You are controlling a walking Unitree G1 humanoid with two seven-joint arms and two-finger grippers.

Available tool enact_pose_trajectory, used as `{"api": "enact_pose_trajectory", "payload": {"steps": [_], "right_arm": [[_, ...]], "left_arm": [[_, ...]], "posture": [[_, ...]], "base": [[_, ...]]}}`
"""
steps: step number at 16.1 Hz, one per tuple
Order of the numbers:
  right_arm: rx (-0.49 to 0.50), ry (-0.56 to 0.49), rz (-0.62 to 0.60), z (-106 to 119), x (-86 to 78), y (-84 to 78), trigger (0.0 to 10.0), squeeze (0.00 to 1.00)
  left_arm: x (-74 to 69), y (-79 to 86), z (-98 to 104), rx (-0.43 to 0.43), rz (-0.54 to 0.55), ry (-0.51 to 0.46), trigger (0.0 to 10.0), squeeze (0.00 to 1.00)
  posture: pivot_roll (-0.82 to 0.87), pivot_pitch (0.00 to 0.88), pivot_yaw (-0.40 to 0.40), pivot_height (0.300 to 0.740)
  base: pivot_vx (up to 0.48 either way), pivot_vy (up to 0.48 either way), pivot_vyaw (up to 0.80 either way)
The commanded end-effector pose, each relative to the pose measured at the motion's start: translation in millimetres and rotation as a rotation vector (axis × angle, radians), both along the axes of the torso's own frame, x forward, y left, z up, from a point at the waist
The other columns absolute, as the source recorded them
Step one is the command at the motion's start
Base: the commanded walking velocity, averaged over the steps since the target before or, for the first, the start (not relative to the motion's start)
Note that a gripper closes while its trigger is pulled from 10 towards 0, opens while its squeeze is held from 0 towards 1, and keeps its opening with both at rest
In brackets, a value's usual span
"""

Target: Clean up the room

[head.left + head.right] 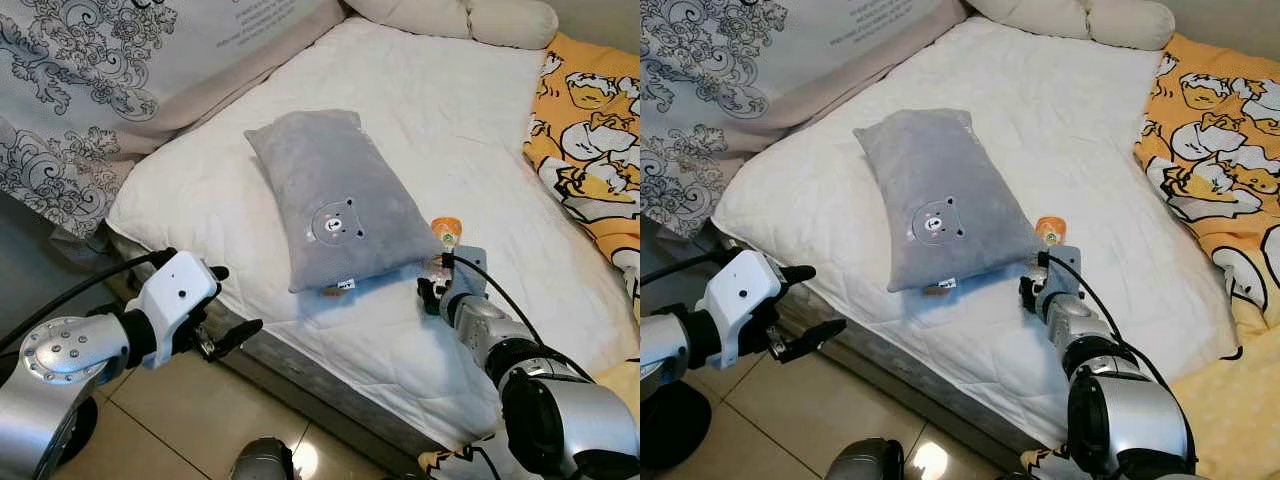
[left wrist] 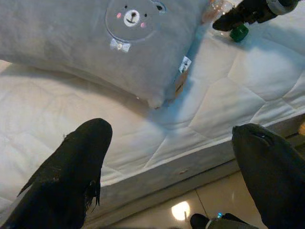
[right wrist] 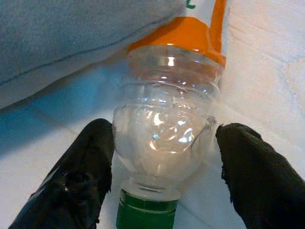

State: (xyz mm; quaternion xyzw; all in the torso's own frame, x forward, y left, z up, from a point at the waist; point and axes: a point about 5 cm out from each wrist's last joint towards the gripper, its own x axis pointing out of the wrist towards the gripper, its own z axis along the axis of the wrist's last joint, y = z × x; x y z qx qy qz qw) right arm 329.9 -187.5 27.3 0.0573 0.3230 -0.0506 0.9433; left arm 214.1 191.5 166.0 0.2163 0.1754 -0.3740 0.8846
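My right tool (image 3: 159,176) is open wide around a clear plastic bottle (image 3: 167,129) with a green cap (image 3: 147,210) and an orange label. The fingers (image 3: 81,176) sit on each side, not squeezing yet. The bottle lies on the white bed (image 1: 440,130), at about 4 o'clock from the grey bear pillow (image 1: 335,195), touching its corner. My left tool (image 1: 222,305) hangs open past the bed edge, at about 8 o'clock from the pillow, holding nothing.

The bottle is round. I think it could roll or slip out if I close on the curved part. The soft bed may let it sink and tip. I could also pinch the pillow.
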Motion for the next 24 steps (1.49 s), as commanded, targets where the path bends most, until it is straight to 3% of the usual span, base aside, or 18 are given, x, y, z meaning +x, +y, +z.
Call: {"api": "enact_pose_trajectory", "payload": {"steps": [1, 8, 13, 16, 17, 19, 20, 21, 22, 24], "right_arm": [[0.022, 0.005, -0.039, 0, -0.4, -3.4, 0.0, 0.0], [0.105, -0.027, -0.112, -3, -5.5, -14.7, 0.0, 0.0], [0.137, -0.145, -0.107, 3, -5.9, -25.0, 0.0, 0.0], [0.077, -0.271, -0.075, 17, -2.5, -27.0, 0.0, 0.0], [0.027, -0.307, -0.07, 22, -3.7, -25.6, 10.0, 0.0], [-0.082, -0.513, -0.047, 51, -14.8, -14.5, 10.0, 0.0], [-0.096, -0.572, -0.026, 64, -16.4, -8.2, 10.0, 0.0], [-0.074, -0.665, 0.002, 91, -19.6, 8.5, 10.0, 0.0], [-0.04, -0.681, 0.025, 100, -21.0, 19.7, 10.0, 0.0], [0.006, -0.64, 0.074, 96, -28.6, 37.0, 10.0, 0.0]], "left_arm": [[-2.9, 1.8, 2, 0.008, 0.002, -0.01, 10.0, 0.0], [21.2, -10.8, -12, -0.049, -0.008, -0.031, 10.0, 0.0], [23.8, -21.1, -25, -0.142, 0.052, -0.049, 10.0, 0.0], [32.3, -24.8, -31, -0.158, 0.173, -0.123, 10.0, 0.0], [34.2, -26.4, -32, -0.163, 0.211, -0.151, 10.0, 0.0], [36.6, -26.2, -36, -0.196, 0.358, -0.209, 10.0, 0.0], [36.2, -24.8, -35, -0.206, 0.389, -0.227, 10.0, 0.0], [34.4, -20.9, -34, -0.205, 0.447, -0.257, 10.0, 0.0], [32.9, -19.3, -36, -0.209, 0.488, -0.251, 10.0, 0.0], [33.5, -19.5, -41, -0.233, 0.542, -0.231, 10.0, 0.0]], "posture": [[0.38, 0.036, 0.006, 0.74], [0.25, 0.0, 0.038, 0.74], [0.16, 0.0, 0.031, 0.74], [0.15, 0.0, 0.022, 0.74], [0.13, 0.0, 0.017, 0.74], [0.12, 0.0, 0.016, 0.74], [0.12, 0.0, 0.019, 0.74], [0.1, 0.0, 0.022, 0.74], [0.09, 0.0, 0.026, 0.74], [0.1, 0.0, 0.021, 0.74]], "base": [[0.0, 0.0, 0.0], [0.0, 0.0, 0.0], [0.0, 0.0, 0.0], [0.0, 0.0, 0.0], [0.0, 0.0, 0.0], [0.0, 0.0, 0.0], [0.0, 0.0, 0.8], [0.0, 0.0, 0.79], [0.0, 0.0, 0.79], [0.0, 0.0, 0.79]]}}
